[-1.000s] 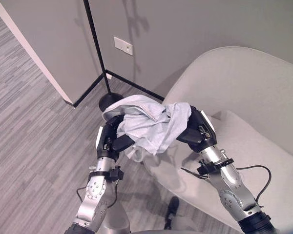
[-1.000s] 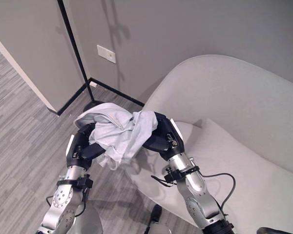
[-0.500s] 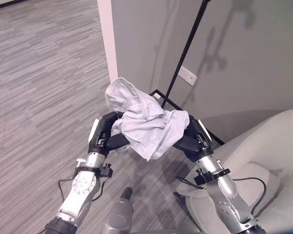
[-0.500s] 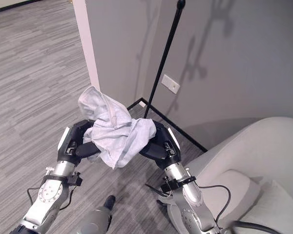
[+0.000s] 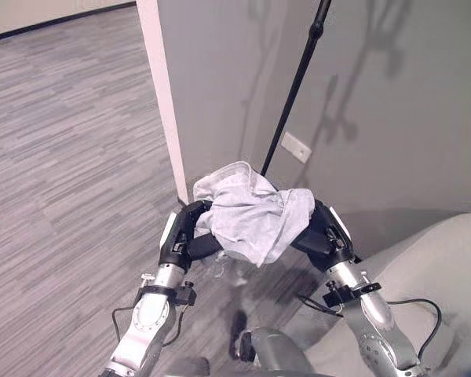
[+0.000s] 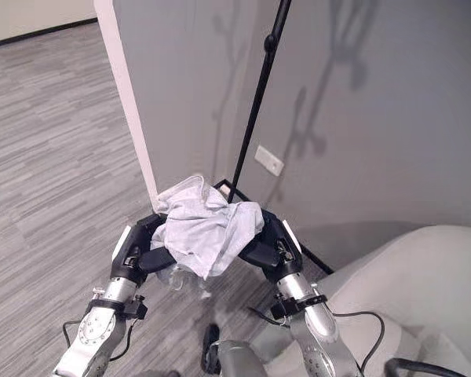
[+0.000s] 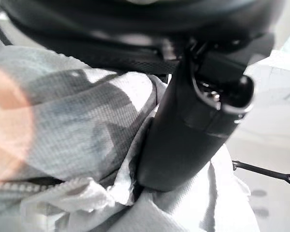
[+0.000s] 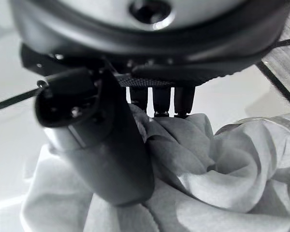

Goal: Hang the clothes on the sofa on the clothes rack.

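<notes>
Garment (image 5: 255, 216) bunched up, held in the air btwn both hands, just in front of the rack pole (image 5: 292, 90) and below its visible length. Left hand (image 5: 190, 239) on the garment's left side, thumb pinching cloth per wrist view. Right hand (image 5: 322, 233) on its right side, thumb and fingers (image 8: 164, 104) dug into the folds. Sofa (image 5: 412, 271) to the right of the pole, nearer the robot. Wall (image 5: 392, 110) w/ white plate (image 5: 296, 147) behind the pole.

arms: silver-grey, round screws | left hand (image 5: 182, 237): dark, white side panel | right hand (image 5: 327, 232): same
</notes>
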Available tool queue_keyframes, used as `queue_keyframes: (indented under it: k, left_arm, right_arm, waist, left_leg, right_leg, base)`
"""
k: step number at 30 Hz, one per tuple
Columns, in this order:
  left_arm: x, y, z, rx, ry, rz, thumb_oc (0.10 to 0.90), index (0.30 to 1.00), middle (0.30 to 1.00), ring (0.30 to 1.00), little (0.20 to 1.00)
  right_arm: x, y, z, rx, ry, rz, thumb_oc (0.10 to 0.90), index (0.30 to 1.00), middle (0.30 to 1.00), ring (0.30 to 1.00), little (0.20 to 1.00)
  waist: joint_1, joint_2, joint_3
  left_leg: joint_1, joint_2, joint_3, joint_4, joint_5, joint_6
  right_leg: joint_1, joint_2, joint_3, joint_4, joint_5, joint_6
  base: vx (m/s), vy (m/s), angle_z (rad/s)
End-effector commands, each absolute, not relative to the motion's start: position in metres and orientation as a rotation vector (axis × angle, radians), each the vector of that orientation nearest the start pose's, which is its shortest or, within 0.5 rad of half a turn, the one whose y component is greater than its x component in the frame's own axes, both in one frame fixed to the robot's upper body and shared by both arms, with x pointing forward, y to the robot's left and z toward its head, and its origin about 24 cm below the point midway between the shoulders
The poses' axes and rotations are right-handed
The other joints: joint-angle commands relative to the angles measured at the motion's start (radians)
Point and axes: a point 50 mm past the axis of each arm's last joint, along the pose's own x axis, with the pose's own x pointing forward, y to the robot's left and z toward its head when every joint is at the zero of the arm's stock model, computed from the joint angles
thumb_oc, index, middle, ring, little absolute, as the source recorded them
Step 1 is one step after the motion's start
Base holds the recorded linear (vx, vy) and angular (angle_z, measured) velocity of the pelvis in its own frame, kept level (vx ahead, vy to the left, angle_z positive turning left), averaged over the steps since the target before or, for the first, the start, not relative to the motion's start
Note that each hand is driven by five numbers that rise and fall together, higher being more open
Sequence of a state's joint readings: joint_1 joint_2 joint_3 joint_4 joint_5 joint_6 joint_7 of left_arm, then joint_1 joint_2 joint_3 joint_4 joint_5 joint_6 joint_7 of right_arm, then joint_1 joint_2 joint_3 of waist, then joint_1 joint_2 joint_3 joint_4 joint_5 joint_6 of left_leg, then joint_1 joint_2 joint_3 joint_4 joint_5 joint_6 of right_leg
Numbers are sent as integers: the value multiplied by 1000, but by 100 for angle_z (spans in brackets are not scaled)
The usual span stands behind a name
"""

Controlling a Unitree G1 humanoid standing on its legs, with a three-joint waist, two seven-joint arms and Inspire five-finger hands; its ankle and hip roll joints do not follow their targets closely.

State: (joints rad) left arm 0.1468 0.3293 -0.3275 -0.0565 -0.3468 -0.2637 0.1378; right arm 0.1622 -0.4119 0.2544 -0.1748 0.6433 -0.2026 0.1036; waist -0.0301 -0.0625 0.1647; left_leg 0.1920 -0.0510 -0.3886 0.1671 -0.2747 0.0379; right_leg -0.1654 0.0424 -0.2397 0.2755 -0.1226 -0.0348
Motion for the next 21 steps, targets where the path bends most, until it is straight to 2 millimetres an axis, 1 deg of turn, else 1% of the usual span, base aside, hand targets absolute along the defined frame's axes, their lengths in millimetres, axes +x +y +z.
queue_keyframes:
  k: [1,2,3,4,5,6,7,8,9,10,11,12,13,14,16,17,19,21]
  left_arm:
    - [238,170,102,-54,-466,-19,400,300,300,300,300]
    - [240,181,109,43,-516,50,400,300,300,300,300]
    - [244,191,119,103,-580,158,400,300,300,300,300]
    - [246,200,135,173,-665,241,400,300,300,300,300]
    - [245,204,143,227,-715,281,400,300,300,300,300]
    - [243,207,149,283,-754,315,400,300,300,300,300]
    - [242,214,156,364,-789,365,400,300,300,300,300]
    - [242,214,156,367,-792,368,400,300,300,300,300]
    - [243,213,169,412,-873,381,400,300,300,300,300]
    - [244,213,170,412,-876,382,400,300,300,300,300]
    - [249,214,180,415,-926,453,400,300,300,300,300]
    - [253,207,189,471,-993,447,400,300,300,300,300]
    - [254,206,198,502,-1046,454,400,300,300,300,300]
    - [254,204,205,520,-1083,456,400,300,300,300,300]
    - [257,198,224,566,-1181,475,400,300,300,300,300]
    - [259,196,232,578,-1220,503,400,300,300,300,300]
    - [258,192,249,563,-1305,550,400,300,300,300,300]
    - [255,189,259,545,-1366,596,400,300,300,300,300]
  right_arm:
    - [222,-201,107,235,-380,182,400,300,300,300,300]
    - [224,-205,113,157,-411,153,400,300,300,300,300]
    - [225,-209,125,15,-469,95,400,300,300,300,300]
    - [226,-213,137,-53,-538,24,400,300,300,300,300]
    - [226,-214,143,-68,-576,-8,400,300,300,300,300]
    - [227,-215,148,-71,-609,-46,400,300,300,300,300]
    - [229,-216,156,-89,-655,-81,400,300,300,300,300]
    - [229,-215,157,-90,-657,-83,400,300,300,300,300]
    - [236,-214,174,-158,-758,-158,400,300,300,300,300]
    - [236,-214,174,-160,-761,-161,400,300,300,300,300]
    - [242,-210,179,-188,-787,-224,400,300,300,300,300]
    - [241,-210,188,-272,-851,-310,400,300,300,300,300]
    - [242,-211,193,-323,-885,-364,400,300,300,300,300]
    - [242,-212,198,-358,-909,-403,400,300,300,300,300]
    - [245,-211,214,-398,-990,-505,400,300,300,300,300]
    - [246,-208,220,-396,-1024,-537,400,300,300,300,300]
    - [246,-207,233,-414,-1084,-614,400,300,300,300,300]
    - [243,-206,244,-417,-1137,-672,400,300,300,300,300]
  waist:
    - [-17,-10,-94]
    - [-11,-28,-84]
    - [7,-53,-61]
    - [15,-75,-50]
    - [27,-73,-48]
    - [37,-75,-49]
    - [58,-59,-54]
    - [59,-63,-53]
    - [98,-41,-52]
    - [97,-42,-51]
    - [100,-23,-59]
    - [88,-4,-89]
    - [81,1,-107]
    - [75,3,-123]
    - [69,9,-150]
    - [74,8,-150]
    - [68,15,-164]
    - [66,18,-173]
  left_leg:
    - [-60,0,209,180,282,-165]
    - [-137,30,301,341,303,-165]
    - [-249,88,370,457,262,-117]
    - [-321,124,406,398,175,-68]
    - [-329,124,403,322,132,-56]
    - [-329,108,389,226,131,-51]
    - [-348,76,320,112,167,-55]
    - [-342,73,321,91,184,-56]
    - [-389,37,181,-86,293,-80]
    - [-380,38,180,-101,293,-81]
    - [-353,38,144,-173,319,-98]
    - [-303,52,140,-202,368,-101]
    - [-275,47,142,-217,372,-97]
    - [-258,47,154,-231,372,-97]
    - [-228,43,182,-244,364,-85]
    - [-218,38,197,-243,358,-76]
    - [-197,30,219,-247,345,-61]
    - [-184,23,234,-250,341,-52]
  right_leg:
    - [93,-21,22,-281,191,79]
    - [133,-27,53,-294,170,58]
    - [175,-45,89,-318,168,58]
    - [208,-71,115,-337,166,71]
    - [222,-75,141,-343,156,80]
    - [225,-83,163,-341,156,85]
    - [243,-67,199,-350,146,88]
    - [239,-71,199,-351,150,88]
    - [282,-52,248,-356,123,84]
    - [285,-52,248,-359,119,83]
    - [311,-44,282,-353,100,85]
    - [310,-61,299,-347,101,98]
    - [307,-76,310,-340,99,104]
    - [306,-87,316,-336,96,108]
    - [299,-112,333,-320,95,120]
    - [292,-119,352,-309,93,125]
    - [287,-132,369,-298,96,131]
    - [287,-141,379,-297,104,139]
  base:
    - [277,135,40]
    - [302,54,10]
    - [337,90,-18]
    - [287,159,-103]
    - [248,237,-128]
    - [245,283,-141]
    - [160,194,-100]
    - [279,260,-73]
    - [193,138,-66]
    - [315,274,-51]
    - [265,351,-176]
    - [317,463,-176]
    - [277,405,-170]
    - [222,262,-43]
    - [181,228,-32]
    - [134,196,-57]
    - [120,169,-66]
    - [70,112,-24]
